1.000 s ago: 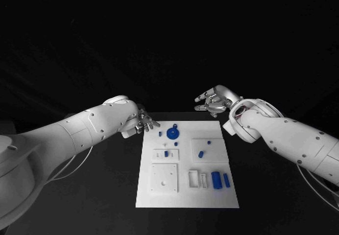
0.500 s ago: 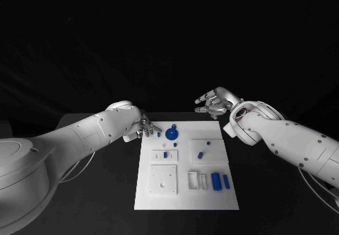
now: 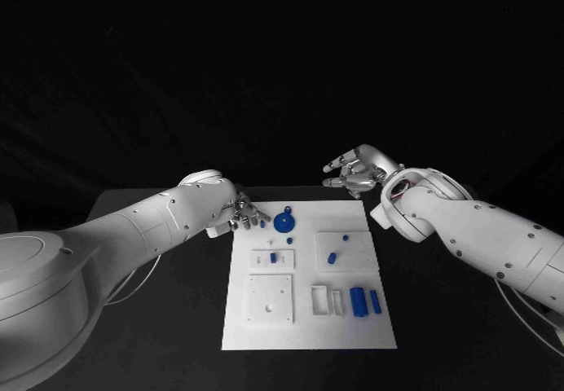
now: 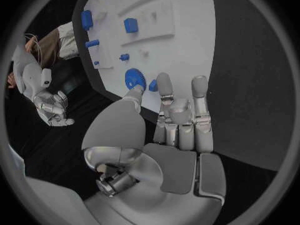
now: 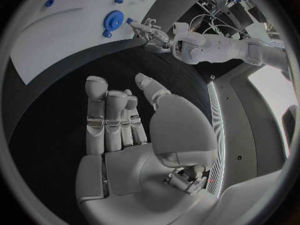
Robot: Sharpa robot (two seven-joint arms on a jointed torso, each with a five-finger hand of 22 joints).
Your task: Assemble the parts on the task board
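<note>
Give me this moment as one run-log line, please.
left hand: open, at task board far-left corner near blue gear | right hand: open, raised beyond board | parts: none held

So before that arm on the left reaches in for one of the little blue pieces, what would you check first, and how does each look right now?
1. Left hand free: ok, its fingers are apart and hold nothing.
2. Left hand near a part: ok, it hovers at the far left corner of the task board, close to the small blue piece beside the blue gear.
3. Right hand out of the way: ok, it is raised beyond the board's far edge, holding nothing.
4. Parts undisturbed: ok, the two blue cylinders lie side by side near the board's front.
5. Fingertips touching the board: cannot tell.
</note>
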